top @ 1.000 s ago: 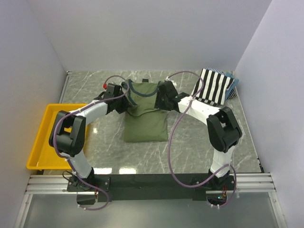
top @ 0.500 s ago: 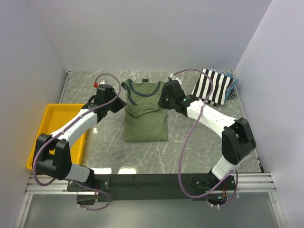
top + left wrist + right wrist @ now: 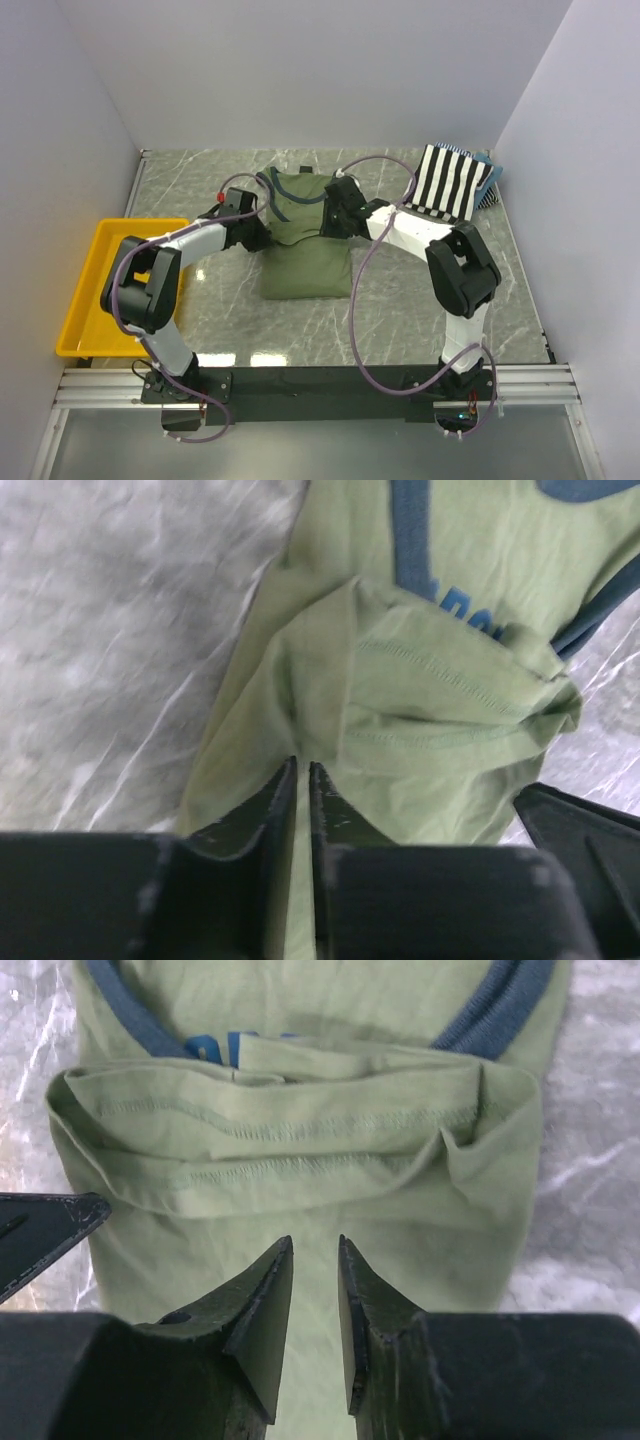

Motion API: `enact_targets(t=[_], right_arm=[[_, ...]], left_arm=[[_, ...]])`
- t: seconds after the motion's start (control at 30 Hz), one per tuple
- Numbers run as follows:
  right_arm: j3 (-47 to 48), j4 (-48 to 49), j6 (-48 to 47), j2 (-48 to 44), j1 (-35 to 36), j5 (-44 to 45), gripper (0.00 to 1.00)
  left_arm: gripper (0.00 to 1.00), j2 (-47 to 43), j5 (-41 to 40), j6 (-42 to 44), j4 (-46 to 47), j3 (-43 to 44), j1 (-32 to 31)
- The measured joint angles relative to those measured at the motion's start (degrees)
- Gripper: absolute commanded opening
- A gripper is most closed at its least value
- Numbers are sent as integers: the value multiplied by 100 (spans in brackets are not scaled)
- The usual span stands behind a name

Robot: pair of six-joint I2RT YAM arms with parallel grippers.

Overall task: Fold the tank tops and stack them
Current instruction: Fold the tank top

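The olive-green tank top with navy trim lies mid-table, its hem end folded up over the chest. My left gripper rests on its left edge. In the left wrist view the jaws stand almost together, with a crease in the green cloth running straight into their tips. My right gripper hovers over the right side. Its jaws keep a narrow gap above flat green cloth, pinching nothing. The black-and-white striped tank top lies folded at the back right.
A yellow plastic tray sits at the table's left edge. Walls close in the back and both sides. A bit of blue cloth shows under the striped top. The other arm's finger shows in each wrist view.
The left arm stretched out to the left, then came back in to the shirt's left edge with narrowed jaws. The right gripper slid slightly left over the shirt and its jaws narrowed.
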Motion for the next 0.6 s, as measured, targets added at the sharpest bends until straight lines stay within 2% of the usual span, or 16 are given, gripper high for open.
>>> enact_targets(t=[0.03,0.13,0.4,0.6], right_arm=[[68,-11,-7,74,-2,-11,35],[323,-48,-33,278,-13,-37,39],[837,-155,-92,654,-114,-70,41],[861,-229,-125,651,-205,-52,42]], left_arm=[[22,66,9,-2,-4,72,0],[26,214,7,0,-28,345,0],[27,643,-24,68,-122,981,2],[24,782,-138,146,-367,1110,7]])
